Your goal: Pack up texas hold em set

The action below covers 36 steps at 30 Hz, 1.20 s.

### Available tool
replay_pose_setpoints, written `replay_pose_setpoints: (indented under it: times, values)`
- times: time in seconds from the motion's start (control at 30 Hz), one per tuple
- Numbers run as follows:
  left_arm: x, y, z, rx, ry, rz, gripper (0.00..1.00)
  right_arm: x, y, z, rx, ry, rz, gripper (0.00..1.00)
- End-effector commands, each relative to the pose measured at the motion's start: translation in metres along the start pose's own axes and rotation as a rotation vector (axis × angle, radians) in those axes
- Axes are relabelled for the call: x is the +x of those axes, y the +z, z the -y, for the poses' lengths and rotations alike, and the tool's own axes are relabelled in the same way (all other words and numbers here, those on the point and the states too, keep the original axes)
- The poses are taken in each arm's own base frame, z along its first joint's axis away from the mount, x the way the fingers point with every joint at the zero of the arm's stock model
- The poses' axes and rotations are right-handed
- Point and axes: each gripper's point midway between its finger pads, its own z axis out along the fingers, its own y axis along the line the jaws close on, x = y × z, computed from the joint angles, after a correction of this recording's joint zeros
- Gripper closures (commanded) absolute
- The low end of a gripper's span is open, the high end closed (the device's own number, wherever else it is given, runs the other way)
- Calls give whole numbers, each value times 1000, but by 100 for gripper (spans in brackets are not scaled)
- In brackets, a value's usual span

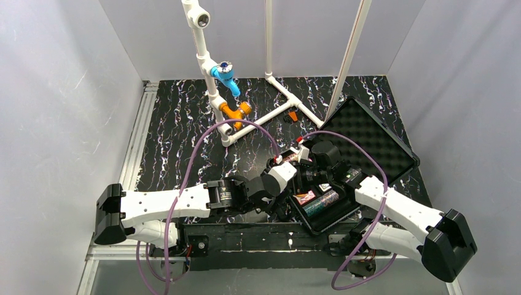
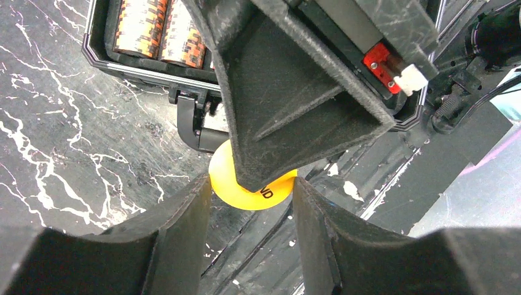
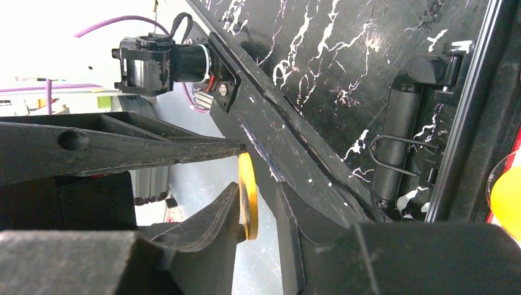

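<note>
Nearby, two chip rolls (image 2: 142,27); one yellow disc (image 2: 252,187).

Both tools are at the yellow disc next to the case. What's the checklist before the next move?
1. Disc sits between the left tool fingers: ok, it spans the gap edge to edge.
2. Disc is inside the right tool gap: ok, seen edge-on between its fingers.
3. Right tool is closed on the disc: not ok, a gap shows on one side.
4. The two tools are clear of each other: cannot tell, since their fingers overlap in both wrist views.
5. Case is open: ok, the lid is laid back and the chip rolls are inside.
6. There is a free slot for the disc: cannot tell.
</note>
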Motion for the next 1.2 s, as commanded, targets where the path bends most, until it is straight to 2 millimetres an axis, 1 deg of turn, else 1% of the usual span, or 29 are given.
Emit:
replay_pose_setpoints:
  times: [0.0,0.17,0.2,0.23,0.33,0.4,0.5,0.57,0.6,0.67,0.7,0.73,0.9,1.03,1.17]
  values:
    - [-19,-7,0,-10,4,52,66,0,-2,-13,-40,-41,-27,68]
    - [-18,-6,-1,-15,5,49,66,-1,-2,-14,-43,-49,-29,95]
    - [-17,-6,-1,-18,7,47,66,-1,-2,-15,-45,-49,-28,99]
    - [-17,-6,-2,-20,7,47,65,-2,-2,-15,-44,-51,-27,99]
    - [-16,-8,-4,-28,1,52,58,-3,-3,-17,-46,-52,-24,99]
    - [-15,-9,-5,-30,1,56,49,-4,-4,-18,-45,-56,-19,99]
    - [-14,-13,-6,-25,7,61,33,-8,-6,-18,-23,-67,-1,99]
    - [-9,-15,-8,-27,11,59,22,-11,-8,-16,-3,-73,20,99]
    - [-8,-17,-8,-25,9,60,17,-13,-9,-15,9,-75,32,99]
    - [-5,-21,-10,-21,7,59,12,-17,-11,-11,45,-70,64,99]
    - [-2,-24,-11,-20,8,54,5,-18,-12,-9,61,-69,76,99]
    - [1,-26,-13,-21,8,48,2,-20,-14,-6,78,-66,86,99]
    - [10,-44,-22,-30,17,16,2,-29,-28,7,203,-70,170,99]
    - [9,-66,-31,-43,30,-11,2,-35,-44,24,320,-38,256,99]
    - [11,-84,-49,-96,43,-21,2,-37,-61,39,424,-6,335,99]
